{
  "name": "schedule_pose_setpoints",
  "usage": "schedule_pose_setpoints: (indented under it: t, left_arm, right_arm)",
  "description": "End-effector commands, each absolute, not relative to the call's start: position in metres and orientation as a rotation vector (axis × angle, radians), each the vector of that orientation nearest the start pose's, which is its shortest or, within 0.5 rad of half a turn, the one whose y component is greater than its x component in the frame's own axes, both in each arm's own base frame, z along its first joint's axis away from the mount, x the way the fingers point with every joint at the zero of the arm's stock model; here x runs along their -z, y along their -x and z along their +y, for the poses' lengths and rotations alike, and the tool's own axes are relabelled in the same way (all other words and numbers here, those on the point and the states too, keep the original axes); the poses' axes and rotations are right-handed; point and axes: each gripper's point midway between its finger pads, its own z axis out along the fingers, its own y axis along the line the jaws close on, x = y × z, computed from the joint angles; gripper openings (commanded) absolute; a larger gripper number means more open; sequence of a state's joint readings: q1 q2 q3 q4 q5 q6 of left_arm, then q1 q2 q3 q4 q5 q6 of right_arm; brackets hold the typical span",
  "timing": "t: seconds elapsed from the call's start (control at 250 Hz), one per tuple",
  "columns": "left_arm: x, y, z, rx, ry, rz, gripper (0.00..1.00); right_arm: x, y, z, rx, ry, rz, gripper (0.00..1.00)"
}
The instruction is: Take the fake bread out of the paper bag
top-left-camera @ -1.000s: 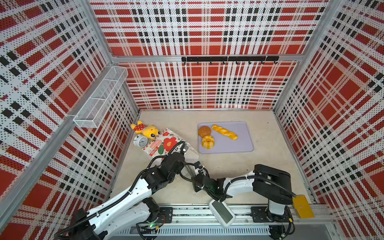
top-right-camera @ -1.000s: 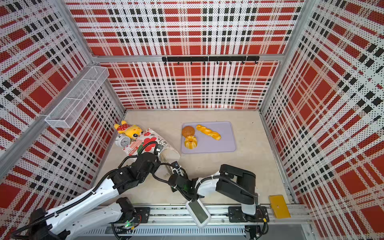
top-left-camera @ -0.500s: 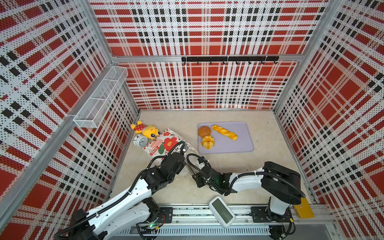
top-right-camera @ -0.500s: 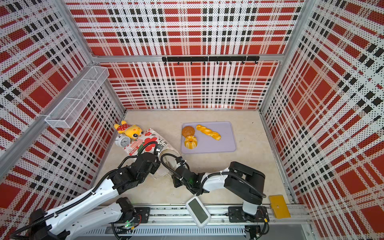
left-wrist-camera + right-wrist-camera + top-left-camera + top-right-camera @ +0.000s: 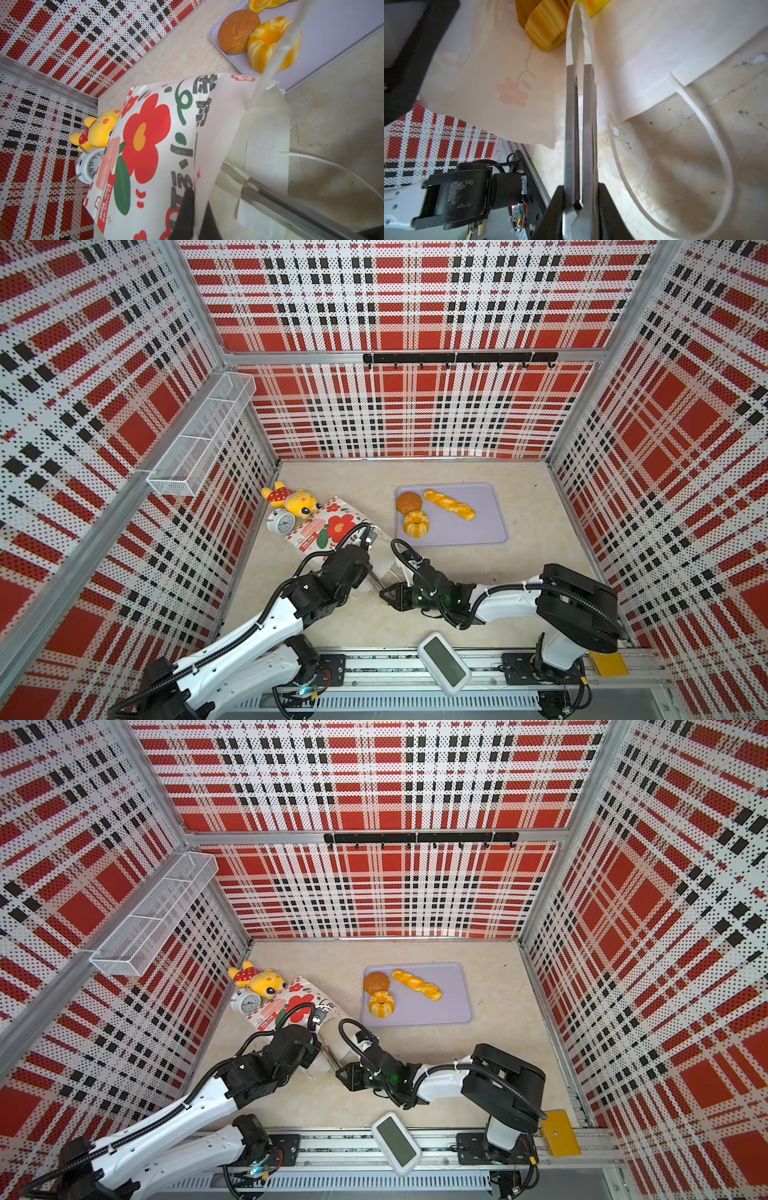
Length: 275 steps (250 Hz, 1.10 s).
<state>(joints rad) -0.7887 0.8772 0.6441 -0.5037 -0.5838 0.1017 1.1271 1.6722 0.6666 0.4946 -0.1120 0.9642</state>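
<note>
Right gripper [image 5: 579, 9] shifted, fake bread [image 5: 546, 27] just beside

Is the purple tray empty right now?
No, a brown bun, a ring cake and a twisted stick lie on the tray.

White arm links [image 5: 249, 639], black joints [image 5: 577, 605], looping black cables [image 5: 395, 548].

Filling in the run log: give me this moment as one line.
left gripper: shut on paper bag rim | right gripper: holding tongs, tips beside yellow bread inside bag | tray: three breads out
</note>
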Motion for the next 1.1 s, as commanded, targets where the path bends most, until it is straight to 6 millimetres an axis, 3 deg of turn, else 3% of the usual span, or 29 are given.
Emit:
schedule_pose_setpoints:
  t: [0.0,0.244,0.5,0.7,1.096]
  left_arm:
    - [-0.179,-0.255,-0.122,-0.274,-0.637,2.059,0.00]
    - [-0.179,-0.255,-0.123,-0.276,-0.643,2.061,0.00]
    - [-0.178,-0.254,-0.122,-0.276,-0.643,2.062,0.00]
    - [-0.179,-0.254,-0.122,-0.274,-0.642,2.061,0.00]
    - [-0.177,-0.254,-0.124,-0.273,-0.648,2.065,0.00]
  right_arm:
    - [-0.125,-0.174,0.420,-1.464,0.242,2.258,0.20]
    - [-0.123,-0.176,0.424,-1.425,0.259,2.309,0.28]
    - [-0.129,-0.183,0.430,-1.536,0.166,2.274,0.36]
    - [-0.132,-0.184,0.431,-1.608,0.136,2.251,0.36]
    - [-0.122,-0.194,0.446,-1.583,0.174,2.284,0.42]
